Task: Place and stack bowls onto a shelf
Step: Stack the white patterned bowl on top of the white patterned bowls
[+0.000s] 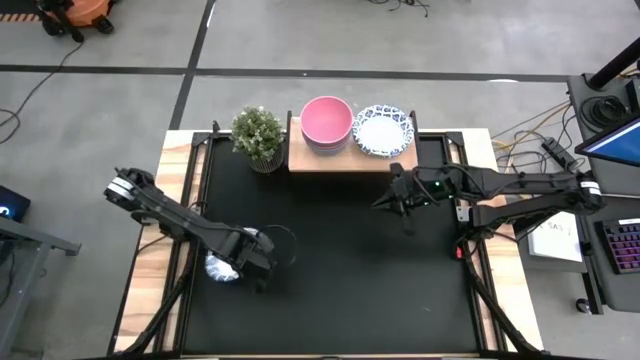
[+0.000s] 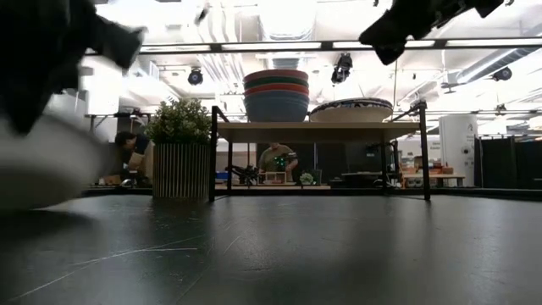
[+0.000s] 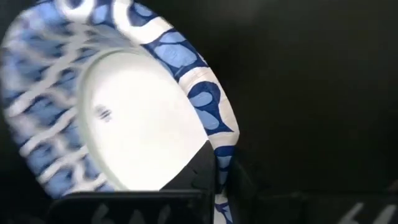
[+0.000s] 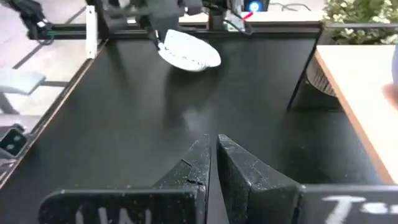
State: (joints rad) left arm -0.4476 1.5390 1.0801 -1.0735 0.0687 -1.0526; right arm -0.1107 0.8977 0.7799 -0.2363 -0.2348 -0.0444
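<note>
Left pincer [image 1: 238, 262], near the left front of the desk [image 1: 340, 290], clamped on the rim of a white blue-patterned bowl [image 1: 222, 267], one finger [image 3: 202, 171] inside the wall, the bowl tilted and lifted clear of the surface. Probable hazards, as judged: slippage out of a one-sided rim grip during the long carry toward the shelf [image 1: 345, 160]; a knock against the potted plant [image 1: 258, 133] just left of the shelf; a clipped shelf edge on too low an approach; a skewed landing on the patterned bowl [image 1: 383, 130] already at the shelf's right end. Left part of shelf: nested stack, pink bowl [image 1: 326, 120] uppermost. Right pincer [image 1: 398, 200], in front of the shelf's right part, fingers [image 4: 199, 165] nearly together, holding nothing, a possible obstacle on the carry path. High view alone: layout of both arms and the top faces of the shelved bowls. Low view alone: stack in profile, red, green and blue bands [image 2: 276, 95], and the shelf raised on legs. Left wrist view alone: the finger's seat on the rim. Right wrist view alone: the held bowl [image 4: 188, 51] aloft above the desk.
</note>
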